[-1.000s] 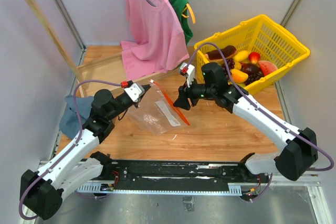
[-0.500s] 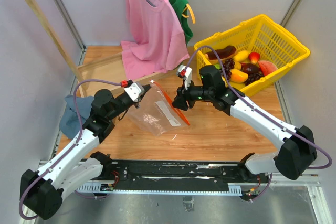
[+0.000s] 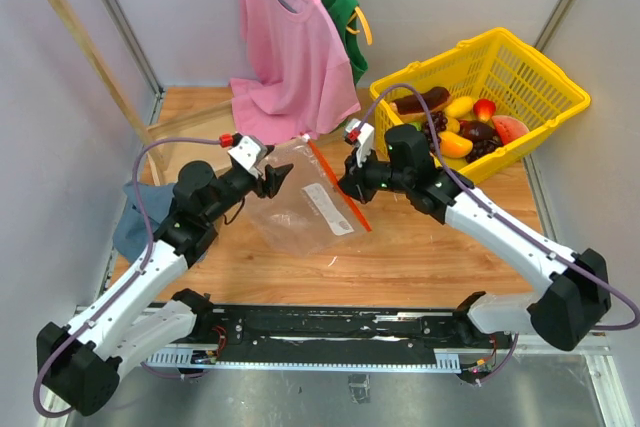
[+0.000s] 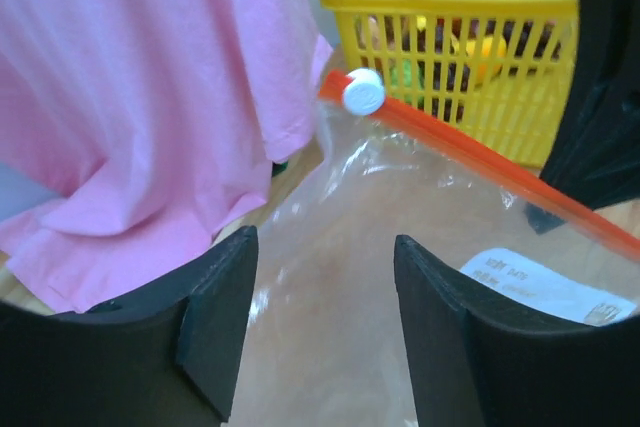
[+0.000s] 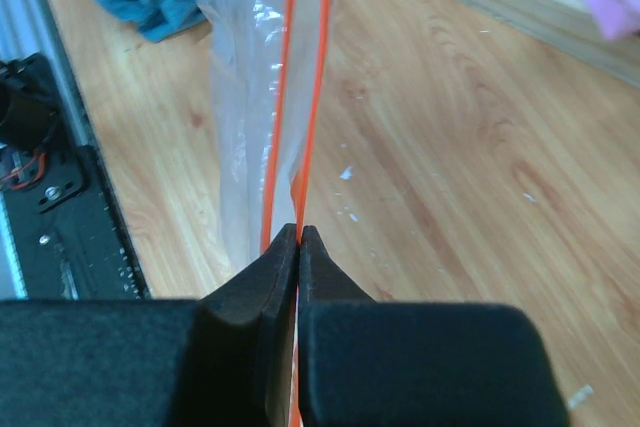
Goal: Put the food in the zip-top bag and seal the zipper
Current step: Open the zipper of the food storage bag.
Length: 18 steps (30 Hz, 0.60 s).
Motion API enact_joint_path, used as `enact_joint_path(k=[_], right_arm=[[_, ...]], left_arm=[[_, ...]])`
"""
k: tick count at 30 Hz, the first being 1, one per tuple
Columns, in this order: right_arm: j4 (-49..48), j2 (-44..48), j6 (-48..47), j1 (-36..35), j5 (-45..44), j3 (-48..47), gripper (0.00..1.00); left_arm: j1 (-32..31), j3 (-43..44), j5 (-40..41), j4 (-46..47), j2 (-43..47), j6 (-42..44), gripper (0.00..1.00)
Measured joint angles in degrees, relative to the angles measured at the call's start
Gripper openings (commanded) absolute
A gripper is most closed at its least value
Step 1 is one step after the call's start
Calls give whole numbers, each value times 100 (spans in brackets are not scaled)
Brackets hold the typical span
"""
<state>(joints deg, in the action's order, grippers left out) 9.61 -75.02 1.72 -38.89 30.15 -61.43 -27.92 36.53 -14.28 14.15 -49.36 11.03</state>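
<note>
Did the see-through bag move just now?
Yes. The zip-top bag has shifted up the view, toward the pink shirt; the far end of its zipper now sits nearly at the shirt's hem.

The zip-top bag (image 3: pixel 300 209) is clear and glossy, and its white label (image 3: pixel 335 217) carries dark print. The zipper (image 3: pixel 338 185) is red-orange with a round white tab (image 4: pixel 362 93). The mesh basket (image 3: pixel 545 87) is bright yellow. In it are an orange-yellow fruit (image 3: pixel 453 144), dark purple grapes (image 3: pixel 480 142) and a red watermelon slice (image 3: pixel 510 130). The T-shirt (image 3: pixel 290 47) is plain pink, the garment (image 3: pixel 345 17) behind it is green, and the cloth (image 3: pixel 135 222) is blue. The surface (image 3: pixel 430 247) is light-brown wood grain. The fingers (image 4: pixel 215 322) are matte black.
</note>
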Motion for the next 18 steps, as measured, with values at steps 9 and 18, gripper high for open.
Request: enact_joint_path(k=[9,18], right_arm=[[382,662,131,-490,-2074,-243,1],[702,540,310,-793,-3526,-739,1]], left_arm=[[-2,1338,522,-1325,-201,-1797,73],[-9,1388,254,-1637,-581,-4201,77]])
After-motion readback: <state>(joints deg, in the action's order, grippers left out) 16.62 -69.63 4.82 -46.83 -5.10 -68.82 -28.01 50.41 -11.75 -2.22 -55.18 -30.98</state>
